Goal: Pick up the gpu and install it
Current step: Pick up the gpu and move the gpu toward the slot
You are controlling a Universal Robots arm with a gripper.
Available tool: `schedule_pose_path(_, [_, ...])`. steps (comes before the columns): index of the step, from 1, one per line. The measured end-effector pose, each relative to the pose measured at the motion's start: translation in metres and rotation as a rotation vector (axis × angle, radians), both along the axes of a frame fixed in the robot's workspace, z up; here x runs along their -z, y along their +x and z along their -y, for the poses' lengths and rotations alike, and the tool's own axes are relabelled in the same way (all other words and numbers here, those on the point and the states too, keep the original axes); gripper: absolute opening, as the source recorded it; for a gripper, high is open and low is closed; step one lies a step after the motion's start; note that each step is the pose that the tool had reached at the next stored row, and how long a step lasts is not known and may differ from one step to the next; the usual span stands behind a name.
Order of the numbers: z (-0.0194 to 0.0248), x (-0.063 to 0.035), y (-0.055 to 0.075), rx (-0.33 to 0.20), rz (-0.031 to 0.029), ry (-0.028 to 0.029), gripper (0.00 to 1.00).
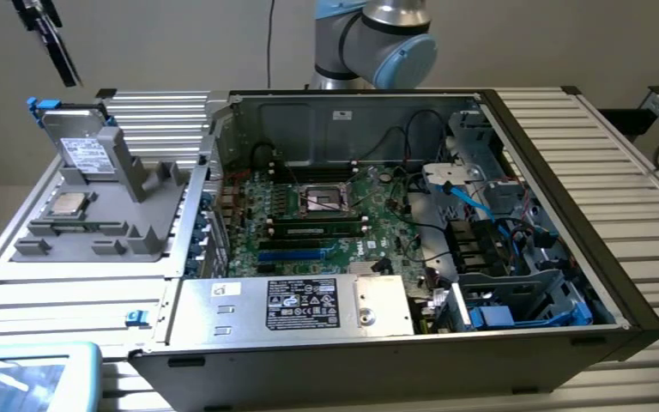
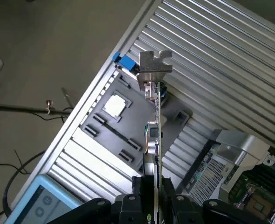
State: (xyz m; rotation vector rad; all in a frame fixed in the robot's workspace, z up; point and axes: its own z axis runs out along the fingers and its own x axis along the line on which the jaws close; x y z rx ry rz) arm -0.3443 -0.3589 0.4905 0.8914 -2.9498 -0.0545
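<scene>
Fingers (image 2: 142,192): both are pressing on opposite faces of the gpu (image 2: 157,126), clamping it near one end.
Gripper (image 2: 155,189): is holding the card edge-on in the air, above the grey holder (image 2: 135,116).
Gpu: is hanging clear of every surface, with its silver bracket (image 2: 154,65) pointing away from the wrist.
Exterior sight: the gpu (image 1: 57,45) is probably the slanted black strip hanging high at the exterior view's left, over the holder; it is hard to tell apart from the gripper there.
Grey holder: is lying on the ribbed table (image 1: 621,146), just beside the open computer case (image 1: 364,369), on the exterior view's left.
Processor chip (image 1: 69,203): is sitting in a recess of the holder.
Motherboard (image 1: 318,215): is lying exposed inside the case, well apart from the card.
</scene>
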Motion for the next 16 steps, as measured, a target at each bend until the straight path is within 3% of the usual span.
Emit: schedule_pose_path(16, [0.0000, 0.0003, 0.0000, -0.291, 0.0000, 0.0000, 0.27])
